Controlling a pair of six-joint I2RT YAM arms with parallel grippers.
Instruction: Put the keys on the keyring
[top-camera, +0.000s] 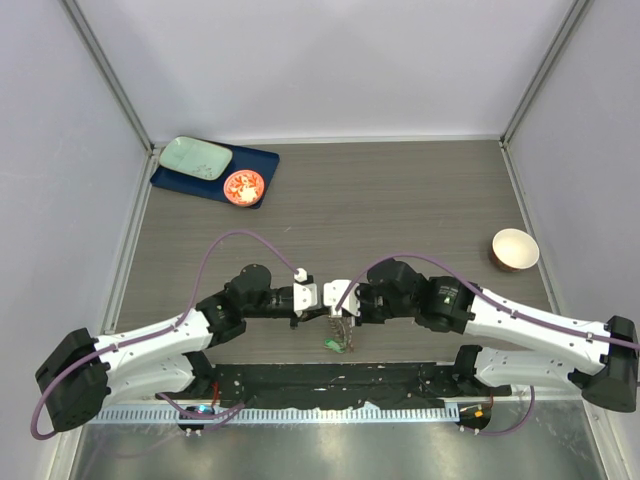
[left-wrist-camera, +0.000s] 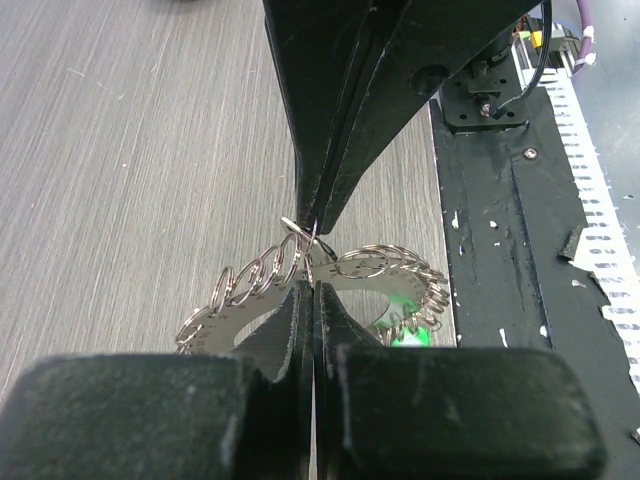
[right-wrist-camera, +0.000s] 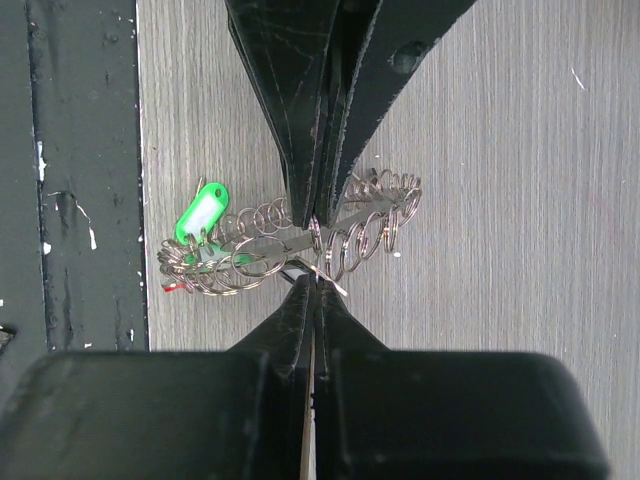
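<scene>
The keyring (top-camera: 340, 328), a flat grey ring fringed with small metal rings, hangs between my two grippers over the table's near middle. My left gripper (top-camera: 322, 305) is shut on a small ring at its edge. My right gripper (top-camera: 347, 310) faces it and is shut on one small ring at the edge (right-wrist-camera: 315, 282). In the left wrist view the right gripper (left-wrist-camera: 318, 228) comes down from above onto the keyring (left-wrist-camera: 370, 268). A green key tag (right-wrist-camera: 200, 215) hangs on the keyring (right-wrist-camera: 260, 245), with a red bit (right-wrist-camera: 172, 288) beside it. The green tag also shows from above (top-camera: 334, 346).
A blue tray (top-camera: 262, 160) at the back left holds a pale green plate (top-camera: 196, 157) and an orange-red dish (top-camera: 243, 186). A beige bowl (top-camera: 514, 249) stands at the right. A black strip (top-camera: 400, 382) runs along the near edge.
</scene>
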